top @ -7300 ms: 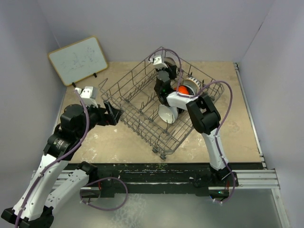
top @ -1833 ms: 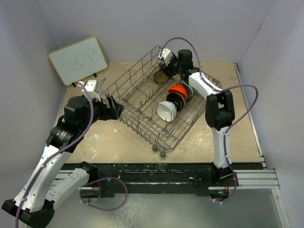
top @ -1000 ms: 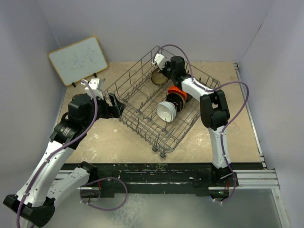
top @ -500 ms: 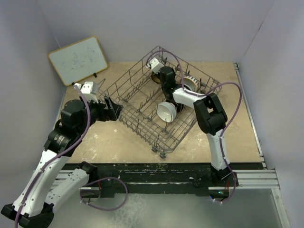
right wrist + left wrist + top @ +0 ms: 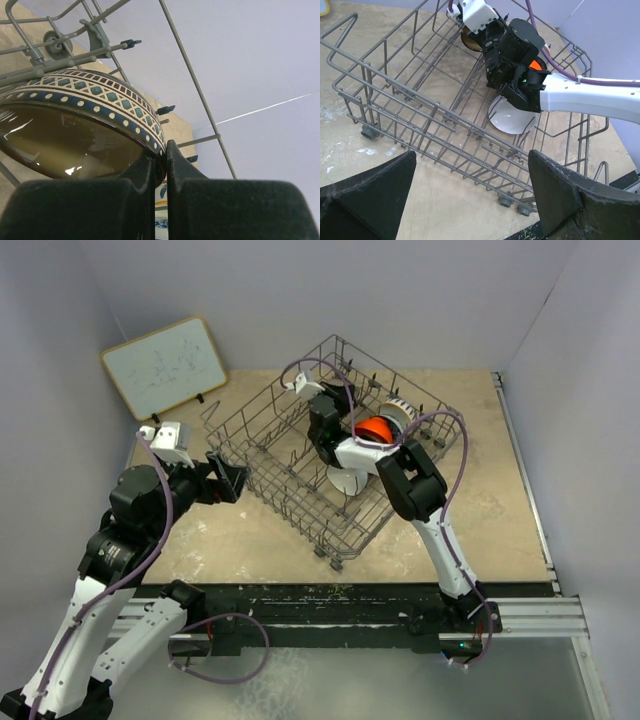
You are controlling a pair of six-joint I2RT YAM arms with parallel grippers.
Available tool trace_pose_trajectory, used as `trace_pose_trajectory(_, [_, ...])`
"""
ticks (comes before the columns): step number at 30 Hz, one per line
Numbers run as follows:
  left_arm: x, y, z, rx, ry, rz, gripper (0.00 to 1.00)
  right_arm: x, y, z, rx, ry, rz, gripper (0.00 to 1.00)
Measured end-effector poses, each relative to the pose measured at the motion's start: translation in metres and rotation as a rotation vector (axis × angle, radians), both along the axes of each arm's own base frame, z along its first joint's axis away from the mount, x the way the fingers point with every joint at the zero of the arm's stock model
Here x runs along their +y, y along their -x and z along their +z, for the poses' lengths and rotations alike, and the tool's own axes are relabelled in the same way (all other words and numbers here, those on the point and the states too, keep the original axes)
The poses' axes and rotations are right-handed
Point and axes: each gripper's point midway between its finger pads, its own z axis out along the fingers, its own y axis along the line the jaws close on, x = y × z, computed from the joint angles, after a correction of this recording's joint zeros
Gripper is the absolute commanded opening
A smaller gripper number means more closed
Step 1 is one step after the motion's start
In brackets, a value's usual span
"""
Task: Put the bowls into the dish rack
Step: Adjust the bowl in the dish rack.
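Note:
The dish rack (image 5: 262, 487) sits slantwise mid-table. My right gripper (image 5: 165, 148) is inside it near the far left wall (image 5: 319, 422). It is shut on the rim of a bowl (image 5: 102, 95) that is glossy brown inside with a blue-and-cream patterned band; part of that bowl (image 5: 469, 41) peeks out behind the wrist. A white bowl (image 5: 346, 480) stands on edge in the tines, with an orange-red bowl (image 5: 376, 427) and a blue-and-white bowl (image 5: 401, 411) behind it. My left gripper (image 5: 232, 480) hangs open outside the rack's near left side (image 5: 470, 162), holding nothing.
A white board (image 5: 165, 365) leans at the far left corner. The rack's wheels (image 5: 368, 132) rest on the beige tabletop. Purple cables loop over the right arm above the rack. Grey walls close in the table on three sides.
My right gripper has closed on the brown bowl's rim and moved slightly left inside the rack. The rack has shifted slightly left. The left arm has drawn back a little, still open.

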Motion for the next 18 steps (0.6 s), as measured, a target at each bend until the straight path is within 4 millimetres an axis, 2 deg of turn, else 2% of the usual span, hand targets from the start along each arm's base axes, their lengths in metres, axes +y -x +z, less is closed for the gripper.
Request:
trace_pose_trajectory(5, [0.002,0.001,0.001,-0.006,0.001,0.007,0.96,0.003,-0.001,-0.004,0.034,-0.031,0.019,0.00])
trace_pose_trajectory(9, [0.003,0.002,0.003,-0.011,0.003,0.008,0.95,0.003,-0.003,-0.002,0.137,-0.105,0.060,0.00])
trace_pose_trajectory(14, [0.003,0.003,0.003,-0.013,0.004,0.008,0.96,0.004,-0.009,-0.011,0.266,-0.221,0.122,0.00])
trace_pose_trajectory(18, [0.003,0.004,0.004,-0.016,0.006,0.008,0.96,0.007,-0.001,-0.012,0.341,-0.325,0.165,0.00])
